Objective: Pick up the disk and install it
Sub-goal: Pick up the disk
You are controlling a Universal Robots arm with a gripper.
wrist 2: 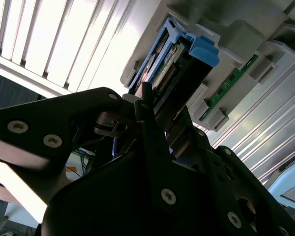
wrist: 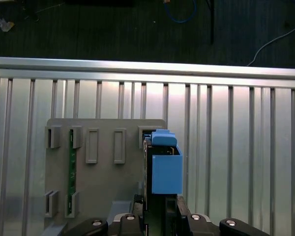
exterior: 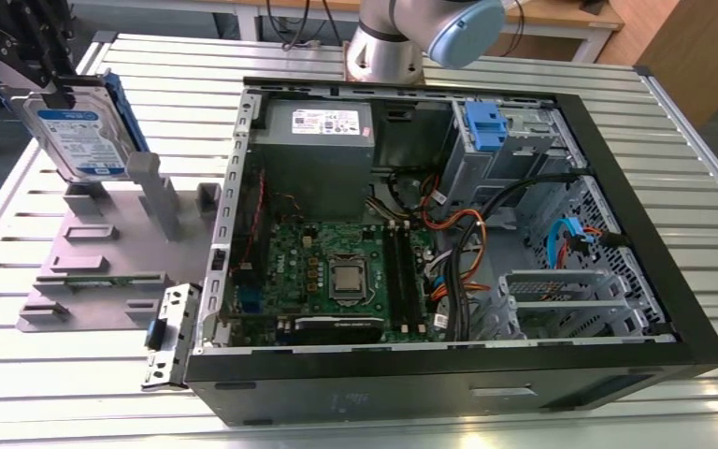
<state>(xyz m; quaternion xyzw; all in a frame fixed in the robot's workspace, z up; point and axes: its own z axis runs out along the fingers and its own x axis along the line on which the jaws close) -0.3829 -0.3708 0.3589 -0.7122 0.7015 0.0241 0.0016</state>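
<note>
Currently held: the disk [exterior: 82,140], caught at its upper end by the gripper [exterior: 42,79].
Claw state: clenched on the disk; in the second wrist view the black fingers [wrist 2: 150,128] press on either side of it [wrist 2: 179,69].
Disk position: in the air at the exterior view's left, tilted, with its label facing the camera and its lower end hanging down.
Below it: the grey rack [exterior: 97,281] lying on the slatted table [exterior: 35,393]. The disk's lower corner is just beside the rack's tall post [exterior: 160,196]; I cannot tell whether they touch.
From above: in the first wrist view the blue end tab [wrist: 166,167] hangs over the slots at the rack's edge [wrist: 105,182], with the gripper [wrist: 160,214] behind it.
Computer case: open [exterior: 459,383] and well apart from the disk, with a drive cage [exterior: 496,140] in its far corner.
Step in hand: by my judgement, lifting the disk clear of the rack.
Doing it well: pull along the line of the slot, not sideways, so the blue frame does not snag the post.
Pace: slow, since the grip sits at one end and the free end could swing or slip.
Tilt: hold it steady until the tab is plainly above every post.
</note>
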